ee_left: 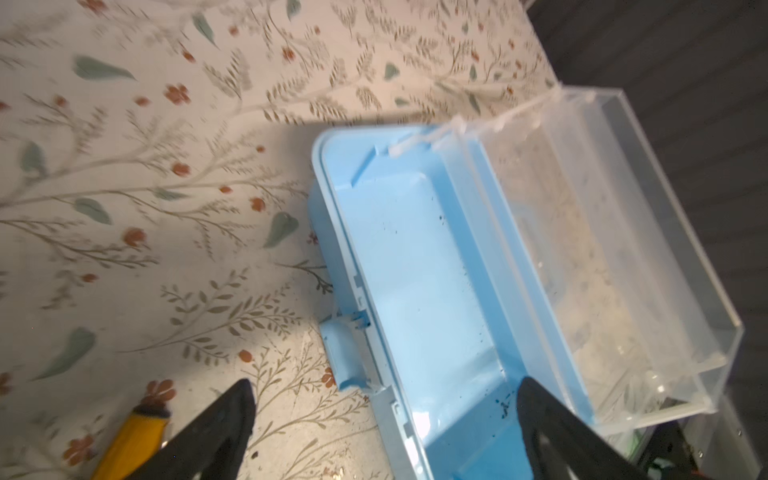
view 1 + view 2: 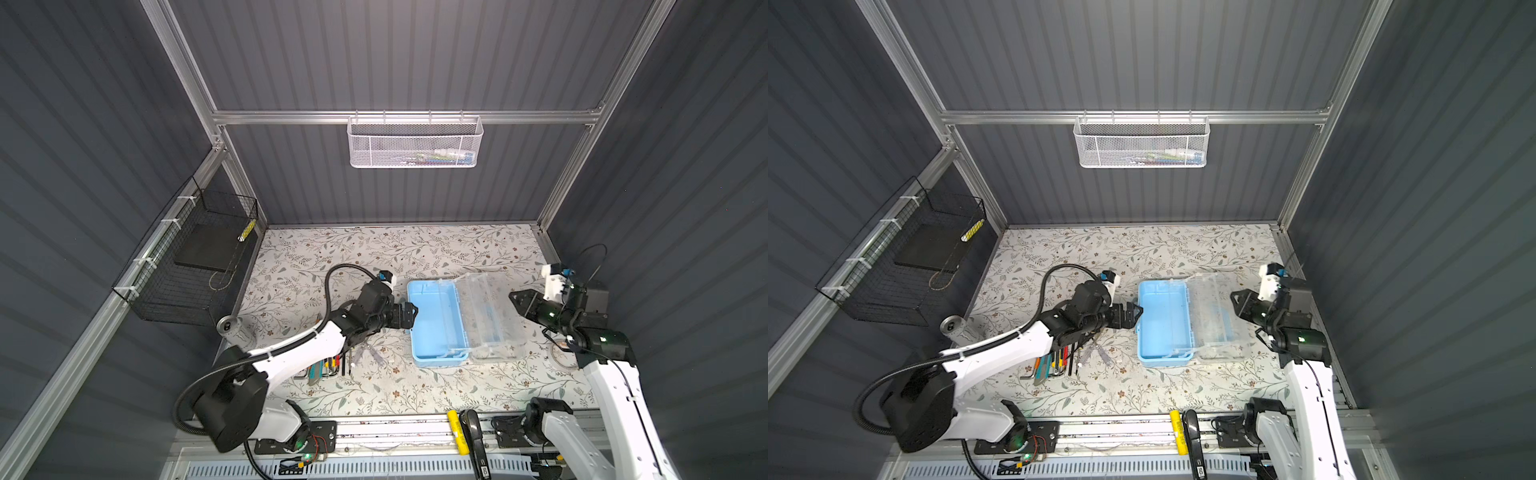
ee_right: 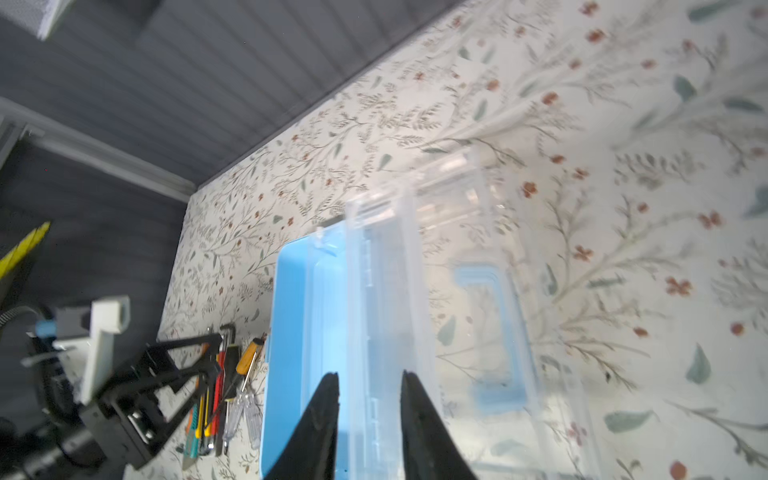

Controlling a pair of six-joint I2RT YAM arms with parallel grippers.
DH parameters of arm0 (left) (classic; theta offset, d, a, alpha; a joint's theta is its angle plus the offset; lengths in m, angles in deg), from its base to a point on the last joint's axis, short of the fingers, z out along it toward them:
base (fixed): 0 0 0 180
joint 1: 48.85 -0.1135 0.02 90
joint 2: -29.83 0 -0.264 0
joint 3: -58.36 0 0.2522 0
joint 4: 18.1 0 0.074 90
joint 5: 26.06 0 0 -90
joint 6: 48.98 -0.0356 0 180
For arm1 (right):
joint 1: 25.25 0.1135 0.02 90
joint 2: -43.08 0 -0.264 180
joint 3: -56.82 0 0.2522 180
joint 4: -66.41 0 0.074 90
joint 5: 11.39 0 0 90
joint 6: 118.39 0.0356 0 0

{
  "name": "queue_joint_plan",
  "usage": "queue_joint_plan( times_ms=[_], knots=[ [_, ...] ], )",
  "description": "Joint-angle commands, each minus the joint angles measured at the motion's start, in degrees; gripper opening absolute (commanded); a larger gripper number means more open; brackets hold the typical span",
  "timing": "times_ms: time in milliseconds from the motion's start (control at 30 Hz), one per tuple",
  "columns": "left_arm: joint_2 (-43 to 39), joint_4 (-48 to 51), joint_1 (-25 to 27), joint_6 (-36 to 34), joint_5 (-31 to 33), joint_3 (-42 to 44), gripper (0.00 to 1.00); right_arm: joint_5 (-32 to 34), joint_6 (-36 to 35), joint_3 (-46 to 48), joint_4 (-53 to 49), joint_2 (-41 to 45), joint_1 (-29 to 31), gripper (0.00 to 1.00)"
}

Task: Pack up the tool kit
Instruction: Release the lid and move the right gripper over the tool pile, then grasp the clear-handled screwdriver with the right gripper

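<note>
Nearby, loose tools [image 2: 337,365], can [image 2: 227,325], open tool kit [image 2: 432,328]

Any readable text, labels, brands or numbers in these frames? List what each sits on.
Nothing reads reliably.
Yellow bar on the front rail: dark print, too blurred.
Black tool beside it: white label with characters, too small.
Packets inside the white mesh basket: print too small.
Tool kit: no markings visible.
</note>
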Motion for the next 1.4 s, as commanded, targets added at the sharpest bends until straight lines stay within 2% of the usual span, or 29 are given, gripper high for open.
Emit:
queue_joint_plan(
  times_ms=[0, 133, 233, 333, 433, 700, 833, 967, 1167, 1367],
  knots=[
    [-6.1, 10.8, -0.3, -6.0, 12.1, -3.5, 1.00, 6.9, -1.9, -2.7, -1.1, -2.3, 10.7, 0.30],
    [-11.5, 22.2, -0.9, -8.2, 21.7, -6.2, 0.99, 11.3, -4.3, -5.3, 4.1, -10.2, 28.0, 0.33],
    [-14.1, 30.3, -3.0, -7.4, 26.0, -8.0, 1.00, 14.8, -8.1, -10.1, 4.0, -19.7, 38.9, 0.37],
    [-17.0, 37.3, -5.4, -8.2, 27.7, -9.2, 0.99, 17.4, -10.7, -15.5, 2.5, -28.7, 46.9, 0.39],
    [-20.8, 41.3, -8.2, -9.9, 27.5, -9.9, 1.00, 18.1, -11.1, -18.1, 3.8, -34.6, 51.7, 0.40],
    [-28.2, 45.9, -9.2, -13.0, 30.3, -5.9, 0.99, 15.4, -10.2, -23.0, 7.0, -49.3, 59.7, 0.40],
    [-31.1, 45.9, -9.2, -11.8, 35.1, -5.4, 0.99, 15.0, -9.3, -25.3, 8.4, -55.7, 61.5, 0.40],
    [-35.2, 43.5, -9.2, -13.4, 33.6, -3.4, 1.00, 17.6, -8.7, -28.3, 7.3, -60.8, 62.3, 0.40],
    [-32.3, 42.6, -9.3, -14.7, 30.7, -3.3, 1.00, 22.6, -7.6, -32.7, 4.1, -67.5, 63.9, 0.41],
    [-29.9, 42.8, -9.3, -14.9, 29.7, -3.4, 1.00, 23.0, -7.0, -36.9, 1.9, -72.7, 64.7, 0.41]
  ],
)
